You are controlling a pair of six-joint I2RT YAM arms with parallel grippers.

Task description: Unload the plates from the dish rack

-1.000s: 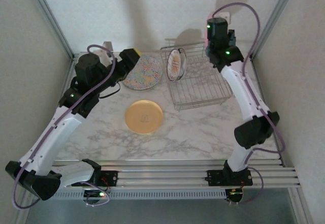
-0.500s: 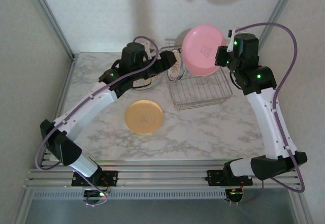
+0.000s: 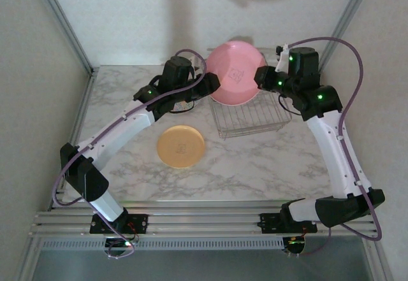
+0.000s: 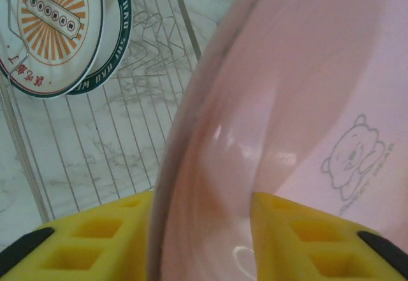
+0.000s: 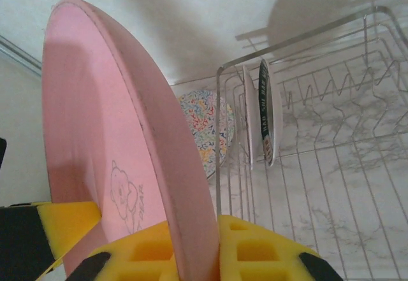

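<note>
I have the pink plate point(image 3: 234, 81) up off the dish rack point(image 3: 252, 116), hanging in the air over the rack's back left part with an arm on either side of it. The right gripper point(image 5: 191, 243) is clamped on the plate's edge: from its wrist camera I see a yellow pad point(image 5: 268, 255) pressed to each face, with the rim running up between them. The left gripper point(image 4: 204, 230) is closing on the opposite edge. Its two yellow pads point(image 4: 95, 236) are on both sides of the rim but still apart, so I read it as not gripping yet (the little bear print on the plate's face is plain from here).

Two small plates stand upright side by side in the slots at the rack's left end: a white plate point(image 4: 54, 29) with an orange sunburst in the middle, and just behind it a green-rimmed plate point(image 4: 118, 45). The rest of the rack's grid is bare wire.

On the marble table point(image 3: 255, 160), the yellow-orange plate point(image 3: 181, 146) lies flat, well apart from the rack on its near left. The speckled plate point(image 5: 207, 134) lies flat just beyond the rack's left wall.
</note>
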